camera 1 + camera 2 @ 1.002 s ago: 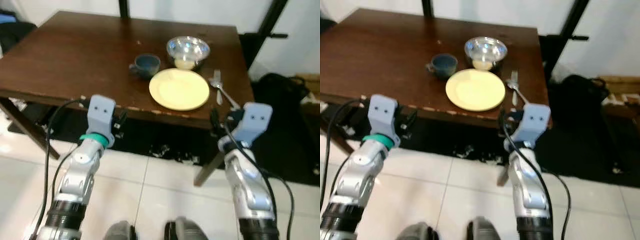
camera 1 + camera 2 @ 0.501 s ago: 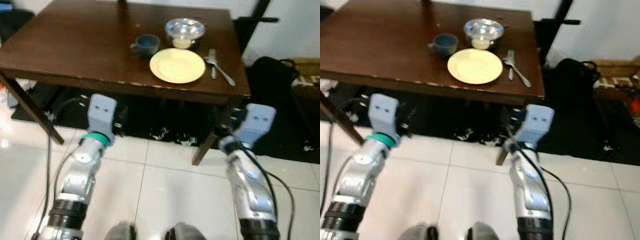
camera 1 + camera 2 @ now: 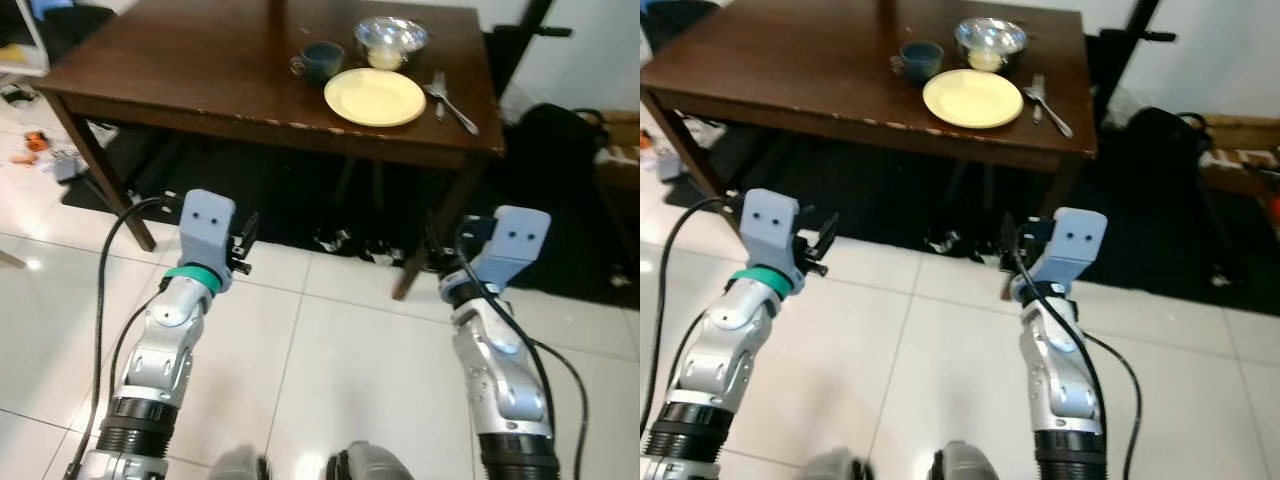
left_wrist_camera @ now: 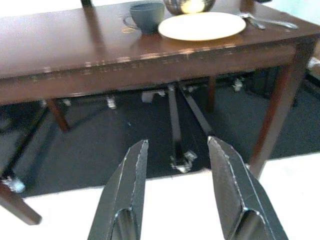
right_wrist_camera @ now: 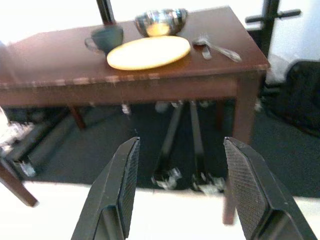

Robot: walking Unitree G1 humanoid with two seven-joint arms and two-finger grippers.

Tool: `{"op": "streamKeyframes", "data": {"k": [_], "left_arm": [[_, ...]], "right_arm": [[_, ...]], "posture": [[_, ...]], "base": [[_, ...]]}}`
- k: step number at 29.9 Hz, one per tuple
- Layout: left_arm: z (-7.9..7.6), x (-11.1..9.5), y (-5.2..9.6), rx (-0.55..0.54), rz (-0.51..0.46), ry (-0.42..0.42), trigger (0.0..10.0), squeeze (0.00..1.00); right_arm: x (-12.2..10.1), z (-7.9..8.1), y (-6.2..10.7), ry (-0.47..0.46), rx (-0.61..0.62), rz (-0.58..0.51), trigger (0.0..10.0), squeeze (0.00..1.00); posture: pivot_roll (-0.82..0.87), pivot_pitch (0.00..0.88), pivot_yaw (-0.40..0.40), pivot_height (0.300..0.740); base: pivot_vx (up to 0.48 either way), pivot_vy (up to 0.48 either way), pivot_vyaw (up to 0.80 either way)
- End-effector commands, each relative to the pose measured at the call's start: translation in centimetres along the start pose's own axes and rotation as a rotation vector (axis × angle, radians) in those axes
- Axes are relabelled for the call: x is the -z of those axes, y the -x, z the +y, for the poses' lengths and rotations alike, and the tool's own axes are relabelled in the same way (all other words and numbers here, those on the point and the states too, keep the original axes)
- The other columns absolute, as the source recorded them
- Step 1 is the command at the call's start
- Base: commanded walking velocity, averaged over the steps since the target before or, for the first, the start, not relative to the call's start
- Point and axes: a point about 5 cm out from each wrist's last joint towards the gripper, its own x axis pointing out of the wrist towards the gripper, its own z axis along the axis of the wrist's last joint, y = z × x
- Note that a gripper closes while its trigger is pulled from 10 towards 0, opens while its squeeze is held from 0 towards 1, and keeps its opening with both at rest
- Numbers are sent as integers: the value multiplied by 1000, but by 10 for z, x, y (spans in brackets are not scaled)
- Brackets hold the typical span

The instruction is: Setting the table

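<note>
Table [image 3: 180, 70]: dark wood, stood far ahead over white tiles.
Plate [image 3: 375, 96]: yellow, lay near the table's right front edge.
Mug [image 3: 321, 58]: blue, just left of and behind the plate.
Bowl [image 3: 390, 36]: metal, behind the plate.
Fork and spoon [image 3: 446, 95]: lay right of the plate.
Left gripper [image 4: 177, 187]: fingers spread apart, held nothing, hung above floor, well short of the table.
Right gripper [image 5: 182, 195]: fingers wide apart, empty, likewise short of the table.
</note>
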Motion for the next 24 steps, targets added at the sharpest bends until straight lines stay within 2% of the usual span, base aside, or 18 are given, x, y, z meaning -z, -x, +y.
{"op": "streamKeyframes", "data": {"k": [1, 24], "left_arm": [[3, 5, 2, -9, 20, -6, 10000, 0], [5, 2, -2, -3, 11, -10, 10000, 0]], "right_arm": [[3, 4, 1, -14, -14, 12, 10000, 0], [4, 6, -2, -7, -6, 12, 10000, 0]], "posture": [[-43, 0, 22, 740], [-19, 0, 39, 740]], "base": [[-334, 0, 0], [-335, 0, 0]]}}
